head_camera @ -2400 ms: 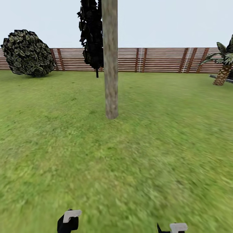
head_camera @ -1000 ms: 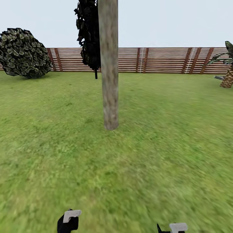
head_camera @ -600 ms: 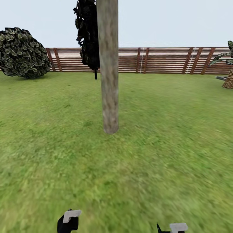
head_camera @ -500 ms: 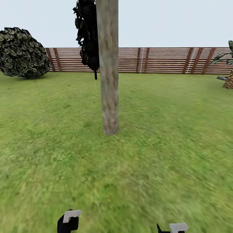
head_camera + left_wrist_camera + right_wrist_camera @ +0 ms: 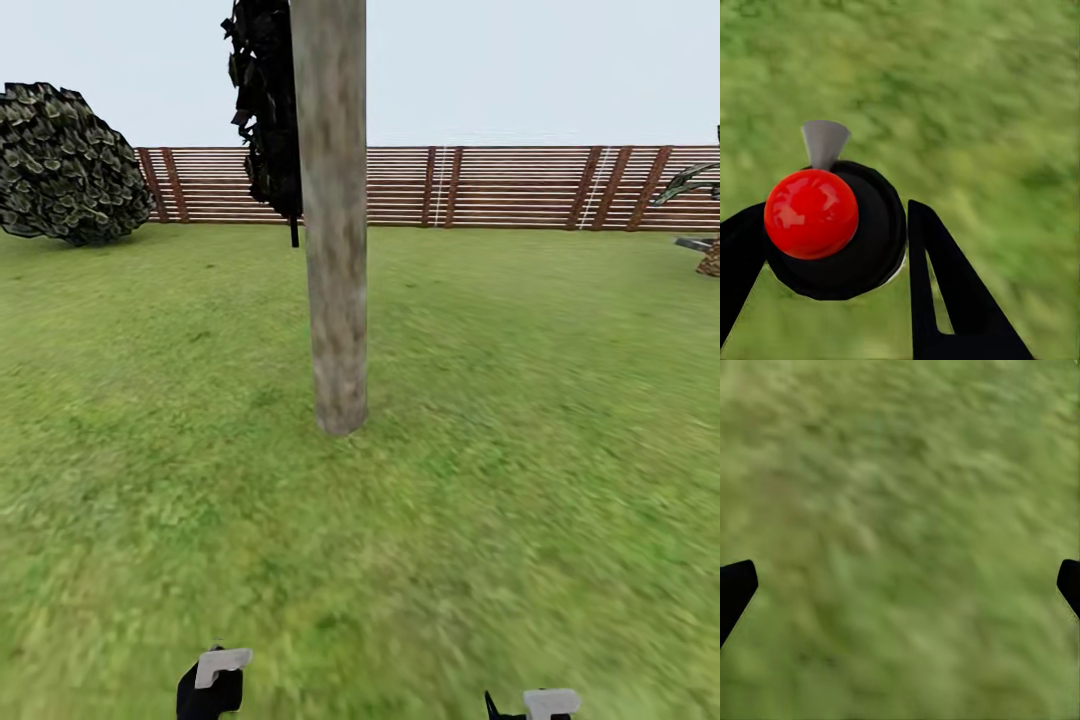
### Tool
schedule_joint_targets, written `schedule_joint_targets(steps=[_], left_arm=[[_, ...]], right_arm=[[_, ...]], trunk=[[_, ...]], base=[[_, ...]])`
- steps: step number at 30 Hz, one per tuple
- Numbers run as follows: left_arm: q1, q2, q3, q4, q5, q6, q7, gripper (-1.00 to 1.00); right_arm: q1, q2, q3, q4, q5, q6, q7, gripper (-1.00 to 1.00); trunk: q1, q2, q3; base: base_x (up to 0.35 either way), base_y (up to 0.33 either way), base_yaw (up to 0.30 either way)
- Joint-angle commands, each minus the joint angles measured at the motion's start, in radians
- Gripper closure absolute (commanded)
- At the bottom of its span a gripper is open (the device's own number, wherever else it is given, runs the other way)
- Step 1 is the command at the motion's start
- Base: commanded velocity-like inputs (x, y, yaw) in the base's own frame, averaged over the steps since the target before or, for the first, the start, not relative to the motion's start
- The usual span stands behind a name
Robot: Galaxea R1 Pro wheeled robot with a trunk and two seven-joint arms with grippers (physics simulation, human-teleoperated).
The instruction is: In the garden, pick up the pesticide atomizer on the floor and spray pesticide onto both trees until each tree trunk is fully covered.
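Observation:
A thick, pale grey-beige tree trunk [image 5: 335, 250] rises from the lawn straight ahead of me, and its crown is cut off by the top of the head view. Behind it to the left hangs jagged dark foliage [image 5: 264, 110] on a thin dark stem. My left gripper [image 5: 832, 255] is shut on the pesticide atomizer [image 5: 811, 214], a dark bottle with a red top and a grey trigger [image 5: 825, 141], held over grass. My right gripper [image 5: 900, 585] is open over bare grass with its fingertips [image 5: 735, 589] far apart. Both arm ends peek in at the head view's lower edge, left [image 5: 212, 685] and right [image 5: 540, 705].
A red-brown slat fence [image 5: 500, 187] closes off the back of the lawn. A round mottled bush [image 5: 65, 165] stands at the far left. A palm-like plant [image 5: 705, 215] shows at the right edge. Grass [image 5: 520, 450] spreads on both sides of the trunk.
The whole head view has moved forward: the trunk looks wider and nearer, and the bush and palm have slid outward. Both arm ends keep their place in the picture.

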Motion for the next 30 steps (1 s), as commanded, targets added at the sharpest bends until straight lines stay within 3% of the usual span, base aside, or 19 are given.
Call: schedule_joint_targets(steps=[1,5,9,16,24,30], left_arm=[[0.000,0.000,0.000,0.000,0.000,0.000,0.000,1.00],[-0.003,0.006,0.006,-0.006,-0.006,0.006,-0.006,1.00],[0.012,0.021,0.020,-0.004,0.020,-0.018,0.017,1.00],[0.014,0.029,0.000,0.000,0.015,-0.057,0.029,1.00],[-0.011,0.028,-0.003,-0.001,-0.025,-0.060,-0.003,1.00],[-0.045,0.030,-0.004,-0.001,-0.063,-0.031,-0.039,1.00]], right_arm=[[0.000,0.000,0.000,0.000,0.000,0.001,0.000,-1.00],[-0.006,0.006,0.006,-0.005,0.006,-0.005,0.007,-1.00],[-0.024,0.027,-0.016,0.009,-0.014,-0.027,-0.016,-1.00],[-0.043,0.046,-0.041,0.022,-0.025,-0.066,-0.055,-1.00],[-0.056,0.051,-0.039,0.005,-0.026,-0.111,-0.064,-1.00],[-0.090,0.047,-0.034,-0.029,0.002,-0.121,-0.030,-1.00]], trunk=[[0.000,0.000,0.000],[0.000,0.000,0.000],[0.000,0.000,0.000],[0.000,0.000,0.000],[0.000,0.000,0.000],[0.000,0.000,0.000]], base=[[0.341,0.000,0.000],[0.256,0.000,0.000],[0.000,0.000,0.000],[0.000,0.000,0.000],[0.000,0.000,0.000],[0.000,0.000,0.000]])
